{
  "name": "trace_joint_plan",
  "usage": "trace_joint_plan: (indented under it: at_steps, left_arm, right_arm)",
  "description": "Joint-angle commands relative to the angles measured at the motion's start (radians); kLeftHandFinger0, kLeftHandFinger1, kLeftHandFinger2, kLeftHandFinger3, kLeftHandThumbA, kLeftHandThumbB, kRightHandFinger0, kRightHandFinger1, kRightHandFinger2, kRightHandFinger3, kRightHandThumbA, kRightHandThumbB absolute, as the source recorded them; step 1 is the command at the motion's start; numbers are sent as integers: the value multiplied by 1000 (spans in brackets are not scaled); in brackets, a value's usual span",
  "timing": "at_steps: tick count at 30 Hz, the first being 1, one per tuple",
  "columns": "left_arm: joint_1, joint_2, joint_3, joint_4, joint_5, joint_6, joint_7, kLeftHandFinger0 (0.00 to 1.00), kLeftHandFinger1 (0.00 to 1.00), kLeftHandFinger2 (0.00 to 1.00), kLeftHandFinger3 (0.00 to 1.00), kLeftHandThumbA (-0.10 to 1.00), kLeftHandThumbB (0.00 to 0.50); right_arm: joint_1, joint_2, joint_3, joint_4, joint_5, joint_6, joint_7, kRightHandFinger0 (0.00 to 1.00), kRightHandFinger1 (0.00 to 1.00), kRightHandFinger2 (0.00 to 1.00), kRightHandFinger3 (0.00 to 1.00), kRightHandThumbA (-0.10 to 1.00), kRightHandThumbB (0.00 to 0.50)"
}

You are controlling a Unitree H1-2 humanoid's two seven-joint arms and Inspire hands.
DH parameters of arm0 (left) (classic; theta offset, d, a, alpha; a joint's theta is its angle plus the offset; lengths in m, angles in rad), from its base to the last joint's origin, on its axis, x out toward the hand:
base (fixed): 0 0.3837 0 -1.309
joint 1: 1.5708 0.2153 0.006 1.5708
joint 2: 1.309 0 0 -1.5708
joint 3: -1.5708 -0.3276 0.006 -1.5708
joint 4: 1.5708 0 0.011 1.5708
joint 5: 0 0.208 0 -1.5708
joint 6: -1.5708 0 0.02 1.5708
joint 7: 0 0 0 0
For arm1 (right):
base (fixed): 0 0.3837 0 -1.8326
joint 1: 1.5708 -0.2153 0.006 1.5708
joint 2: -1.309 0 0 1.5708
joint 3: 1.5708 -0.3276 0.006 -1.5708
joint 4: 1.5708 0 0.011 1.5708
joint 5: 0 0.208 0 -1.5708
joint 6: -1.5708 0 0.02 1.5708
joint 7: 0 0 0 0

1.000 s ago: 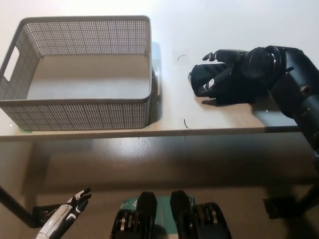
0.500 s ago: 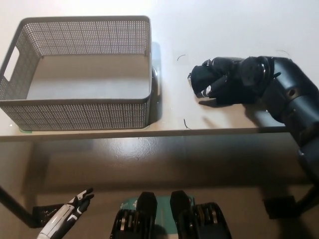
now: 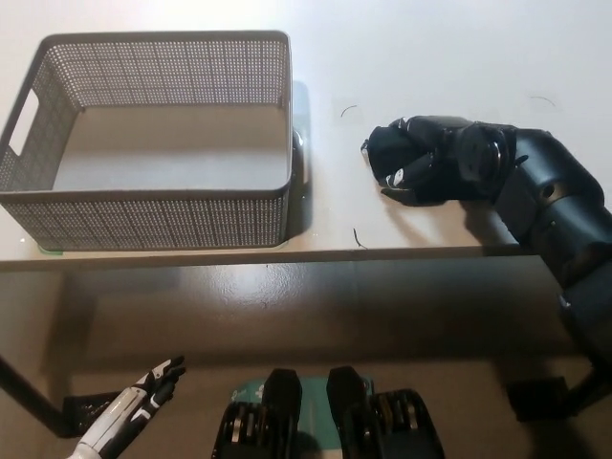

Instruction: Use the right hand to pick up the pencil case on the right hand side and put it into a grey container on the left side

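1. Pencil case (image 3: 384, 151), dark and soft-looking, sits on the pale surface (image 3: 430, 57) at about three o'clock from the basket, with only its left end showing.
2. Over it the black right hand (image 3: 421, 167) is lowered, fingers open round the case and not yet clamped on it. I judge the grasp not yet made and the lift not begun, since the case looks to be resting on the surface.
3. Outward at nine o'clock stands the grey container (image 3: 153, 206), well apart from the hand and with nothing in it.
4. Risk: black on black hides how deep the hold will be; a shallow pinch on limp fabric could slip in transit.
5. Risk: carried low, the case could catch the container's near wall.
6. White left hand (image 3: 143, 397) hangs idle below the surface edge at seven o'clock, fingers apart.
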Motion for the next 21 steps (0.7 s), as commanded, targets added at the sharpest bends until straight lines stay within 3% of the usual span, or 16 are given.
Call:
trace_joint_plan:
  at_steps: [1, 3, 6, 8, 10, 11, 12, 13, 14, 15, 16, 17, 18, 20, 21]
  left_arm:
    - [-12, 11, 6, -7, -16, -62, -9, 966, 1000, 1000, 1000, 1000, 287]
    - [-16, 13, 7, -2, -18, -66, -11, 972, 1000, 1000, 1000, 1000, 283]
    - [-18, 11, 9, -2, -24, -68, -11, 972, 1000, 1000, 1000, 1000, 301]
    - [-16, 7, 11, 2, -33, -75, -12, 974, 1000, 1000, 1000, 1000, 297]
    - [-19, 5, 12, 3, -37, -74, -12, 974, 1000, 1000, 1000, 1000, 294]
    - [-18, 5, 13, 2, -39, -76, -13, 973, 1000, 1000, 1000, 1000, 294]
    - [-19, 4, 13, 0, -40, -76, -14, 972, 1000, 1000, 1000, 1000, 294]
    - [-21, 4, 14, 3, -45, -77, -17, 972, 1000, 1000, 1000, 1000, 304]
    - [-23, 4, 15, 5, -47, -76, -19, 972, 1000, 1000, 1000, 1000, 308]
    - [-26, 5, 15, 6, -47, -75, -19, 971, 1000, 1000, 1000, 1000, 314]
    - [-27, 7, 16, 6, -46, -74, -19, 970, 1000, 1000, 1000, 1000, 315]
    - [-28, 8, 20, 3, -49, -68, -19, 971, 1000, 1000, 1000, 1000, 330]
    - [-26, 8, 22, -3, -55, -58, -22, 975, 1000, 1000, 1000, 1000, 338]
    - [-26, 8, 24, -5, -58, -54, -24, 978, 1000, 1000, 1000, 1000, 338]
    - [-26, 8, 25, -3, -58, -56, -24, 978, 1000, 1000, 1000, 1000, 334]
  right_arm:
    - [30, 4, 29, 31, -23, 18, -20, 1000, 1000, 1000, 1000, 790, 500]
    - [33, 5, 42, 35, -28, 35, -25, 1000, 1000, 1000, 1000, 788, 500]
    - [40, 4, 50, 39, -29, 62, -46, 1000, 1000, 1000, 1000, 648, 500]
    - [57, 2, 64, 45, -41, 83, -88, 1000, 1000, 1000, 1000, 515, 500]
    - [66, 8, 71, 49, -44, 121, -131, 1000, 1000, 1000, 1000, 300, 488]
    - [74, 9, 79, 49, -50, 124, -168, 1000, 1000, 1000, 1000, 149, 417]
    - [76, 8, 87, 49, -55, 121, -198, 767, 1000, 1000, 1000, 152, 445]
    - [89, 7, 93, 44, -64, 114, -293, 424, 584, 901, 1000, -20, 402]
    - [95, 5, 106, 42, -76, 111, -343, 314, 405, 627, 1000, -88, 354]
    - [100, 1, 115, 40, -85, 100, -395, 140, 230, 432, 974, -100, 295]
    - [105, -3, 114, 38, -86, 80, -449, 17, 100, 285, 675, -100, 239]
    - [107, -6, 100, 35, -71, 53, -489, 1, 45, 221, 490, -100, 214]
    - [107, -9, 82, 33, -54, 27, -513, 36, 112, 307, 479, -100, 199]
    - [104, -11, 74, 32, -46, 12, -528, 39, 146, 334, 438, -100, 191]
    - [102, -13, 67, 30, -39, 4, -537, 2, 95, 295, 462, -100, 207]
